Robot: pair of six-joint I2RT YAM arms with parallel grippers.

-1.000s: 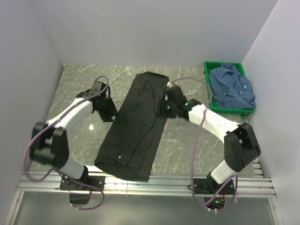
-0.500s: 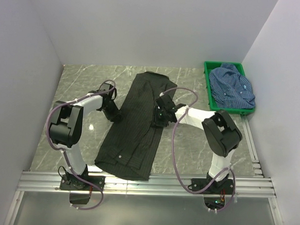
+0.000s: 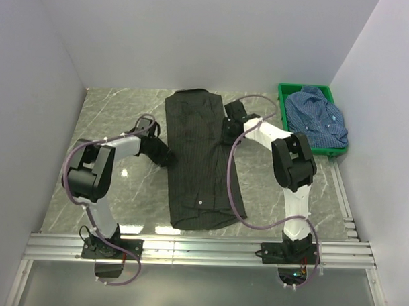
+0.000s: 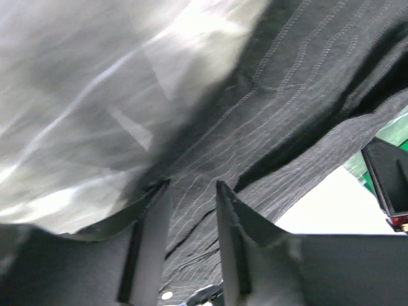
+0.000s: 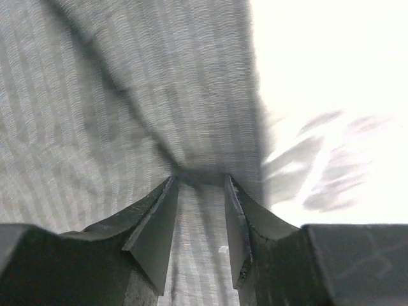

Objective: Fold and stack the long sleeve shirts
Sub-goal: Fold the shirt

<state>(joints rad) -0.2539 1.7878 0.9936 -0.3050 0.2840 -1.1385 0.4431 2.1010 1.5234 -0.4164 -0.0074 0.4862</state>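
Observation:
The black striped shirt (image 3: 199, 159) lies as a long narrow strip down the middle of the table, collar end at the far side. My left gripper (image 3: 167, 156) is at its left edge and is opening to release the cloth; in the left wrist view the gripper (image 4: 190, 186) has striped fabric (image 4: 287, 95) between its fingers. My right gripper (image 3: 228, 131) is at the shirt's right edge, opening to release a fold (image 5: 199, 173) of the shirt (image 5: 127, 95). The blue checked shirt (image 3: 317, 119) lies crumpled in the green crate.
The green crate (image 3: 284, 114) stands at the far right against the right wall. The marble tabletop (image 3: 112, 109) is bounded by white walls on the left, back and right. A metal rail (image 3: 201, 250) with both arm bases runs along the near edge.
The black shirt swung from a diagonal to nearly straight: its near end moved right, its far end left. Both grippers stayed on its edges; the right one moved farther away.

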